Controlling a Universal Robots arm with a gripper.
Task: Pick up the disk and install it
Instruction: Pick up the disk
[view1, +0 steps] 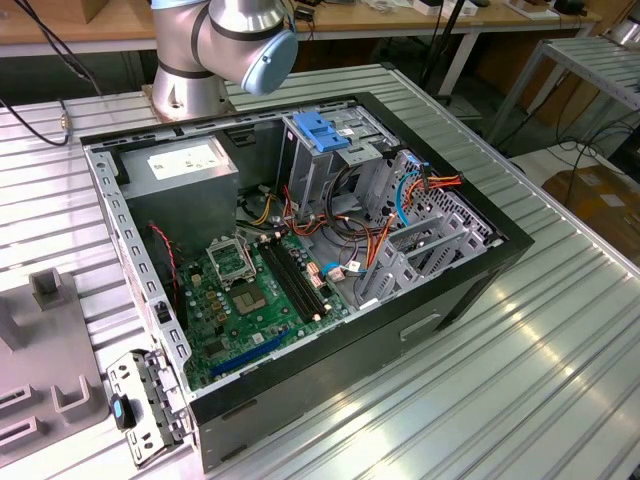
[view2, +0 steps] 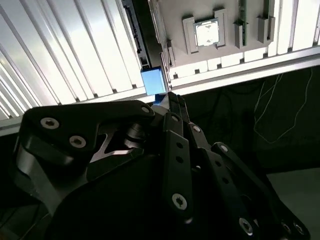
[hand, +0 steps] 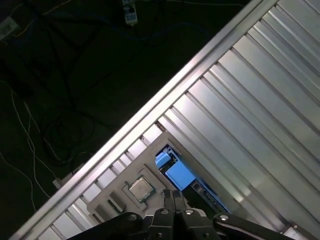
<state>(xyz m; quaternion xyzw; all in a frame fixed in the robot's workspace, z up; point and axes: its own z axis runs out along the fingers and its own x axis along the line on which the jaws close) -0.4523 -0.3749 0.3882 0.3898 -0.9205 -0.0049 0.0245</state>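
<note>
Disk (hand: 178, 175) sits in the grey fixture plate (hand: 131, 172) that carries a processor chip (hand: 140, 188). I judge it stiff, rather heavy and sensitive to shock, so the blue side rails seem the safest hold. The gripper (hand: 172, 195) hovers near the disk's blue end, its fingers closed together and seemingly empty. The plate lies on both sides of the disk.

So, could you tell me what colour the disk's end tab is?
Bright blue, clearest on the disk in the first wrist view.
</note>
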